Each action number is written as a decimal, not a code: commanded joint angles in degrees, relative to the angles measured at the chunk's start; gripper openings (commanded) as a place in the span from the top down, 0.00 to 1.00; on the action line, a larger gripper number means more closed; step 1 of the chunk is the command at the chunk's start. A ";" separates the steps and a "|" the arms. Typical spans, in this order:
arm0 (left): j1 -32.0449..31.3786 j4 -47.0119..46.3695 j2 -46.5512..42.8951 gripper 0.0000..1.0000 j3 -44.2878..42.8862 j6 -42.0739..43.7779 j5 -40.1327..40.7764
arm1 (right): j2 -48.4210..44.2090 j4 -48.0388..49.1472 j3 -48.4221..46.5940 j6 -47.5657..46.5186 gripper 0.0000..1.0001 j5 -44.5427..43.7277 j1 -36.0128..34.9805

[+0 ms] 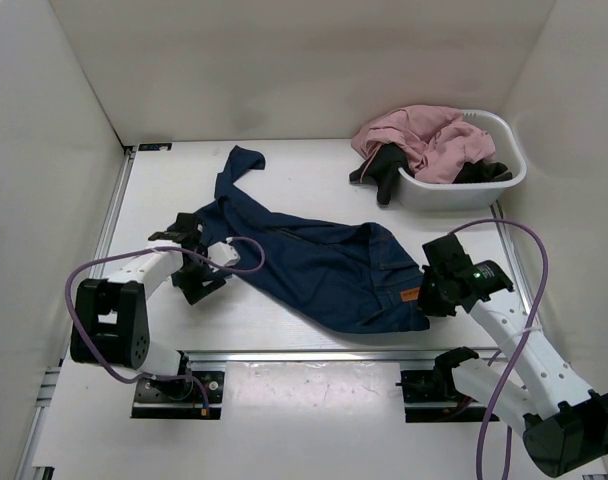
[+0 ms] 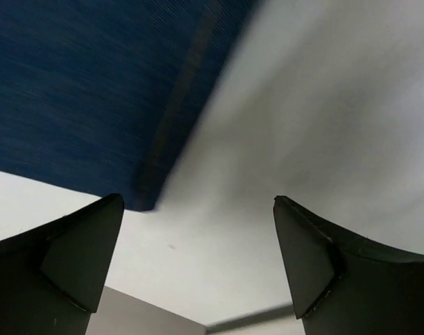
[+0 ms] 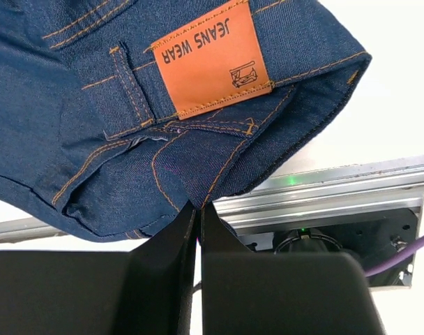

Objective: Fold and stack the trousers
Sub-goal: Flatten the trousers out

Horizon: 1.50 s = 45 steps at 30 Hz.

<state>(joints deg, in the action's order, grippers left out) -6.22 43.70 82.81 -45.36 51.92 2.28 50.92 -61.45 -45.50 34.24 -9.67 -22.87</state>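
Observation:
The trousers (image 1: 324,265), dark blue jeans with orange stitching, lie spread across the table, one leg reaching toward the back left. An orange-brown patch (image 3: 212,59) marks the waistband at the near right. My right gripper (image 1: 431,285) is shut on the trousers, pinching the waistband edge (image 3: 198,206) just below that patch. My left gripper (image 1: 189,262) hovers at the left side of the trousers, open, with nothing between its fingers. In the left wrist view a blue hem (image 2: 79,91) lies just ahead of the left gripper (image 2: 198,209), apart from both fingers.
A white basket (image 1: 507,178) stands at the back right, holding a pink garment (image 1: 429,135) and a black garment (image 1: 384,172) that hangs over its rim. An aluminium rail (image 1: 314,354) runs along the near edge. White walls enclose the table.

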 commanded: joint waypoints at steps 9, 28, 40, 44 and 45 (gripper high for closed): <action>-1.87 -15.31 12.71 0.00 -2.88 -1.29 5.89 | -5.82 0.81 4.45 4.16 1.00 0.36 0.11; 27.19 31.62 16.94 0.86 -51.64 -7.71 -18.21 | -1.53 -5.43 -2.31 6.10 1.00 -12.81 0.63; 38.74 31.62 28.10 0.86 -60.81 -5.78 -11.17 | 7.78 -2.19 -7.25 -7.86 1.00 -9.41 22.68; 38.74 31.09 31.10 0.86 -55.55 -7.88 -8.53 | 9.38 0.63 -3.90 -9.10 1.00 -7.82 26.82; 39.35 30.22 31.80 0.86 -52.49 -7.89 -6.87 | 9.90 1.41 -3.29 -9.62 1.00 -7.21 28.57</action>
<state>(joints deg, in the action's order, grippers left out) 32.62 73.25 115.24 -101.84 44.91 -7.88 60.05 -62.74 -50.00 28.34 -18.83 2.55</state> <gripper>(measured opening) 0.164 0.009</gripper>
